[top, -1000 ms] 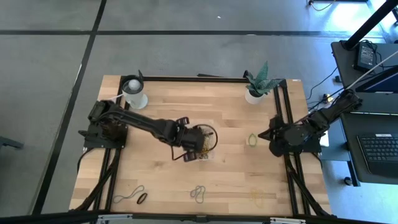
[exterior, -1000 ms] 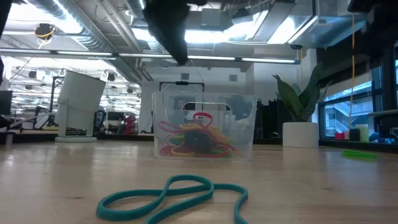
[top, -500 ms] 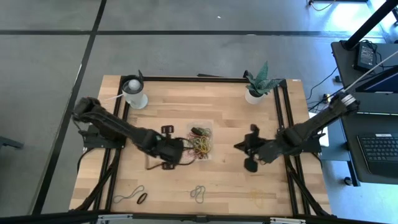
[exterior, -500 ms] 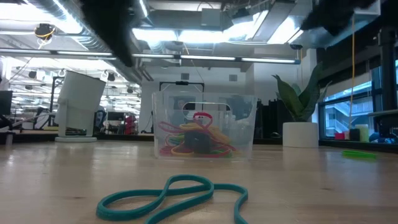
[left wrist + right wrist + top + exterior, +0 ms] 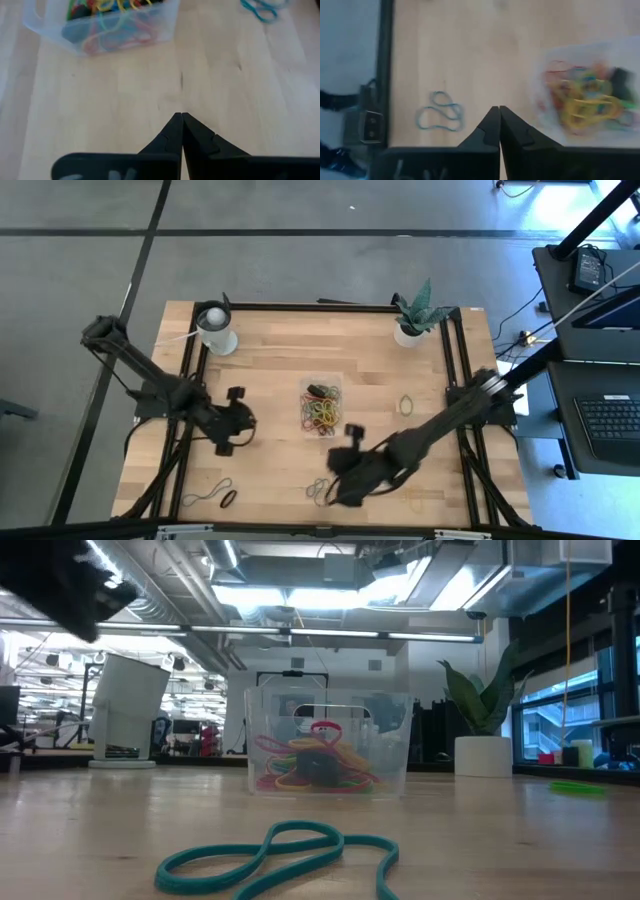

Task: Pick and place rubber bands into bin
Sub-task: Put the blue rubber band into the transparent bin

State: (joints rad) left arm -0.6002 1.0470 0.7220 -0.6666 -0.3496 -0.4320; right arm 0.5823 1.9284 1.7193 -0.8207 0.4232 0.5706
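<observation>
From above, the bin [image 5: 321, 406] is seen at the middle of the desk [image 5: 270, 360], already holding a heap of coloured rubber bands [image 5: 324, 414]. The left gripper [image 5: 237, 420] hangs well to the left of the bin over bare wood. The right gripper [image 5: 345, 470] is stretched across to a spot near the bin's front side, close to a teal band [image 5: 319, 491] lying loose on the desk. Other loose bands are seen farther from the bin: a green one [image 5: 406, 405] to its right, a yellow one [image 5: 414, 497] at the front right, and a pale band [image 5: 209, 493] beside a dark one [image 5: 229, 500] at the front left. A white cup [image 5: 215, 328] and a potted plant [image 5: 413, 315] stand behind the bin.

In the low view, the bin [image 5: 327, 743] is seen partly filled, with the teal band [image 5: 280, 857] in front of it and the green band [image 5: 577, 787] off to one side.

In the left wrist view, the left gripper [image 5: 182, 117] has its jaws pressed together on nothing, the bin [image 5: 100, 22] lying ahead.

In the right wrist view, the right gripper [image 5: 499, 111] likewise has its jaws closed and empty, with the teal band [image 5: 440, 111] and the bin [image 5: 585, 97] both in sight.

Much of the task appears done; at least five bands are judged still to be collected.
</observation>
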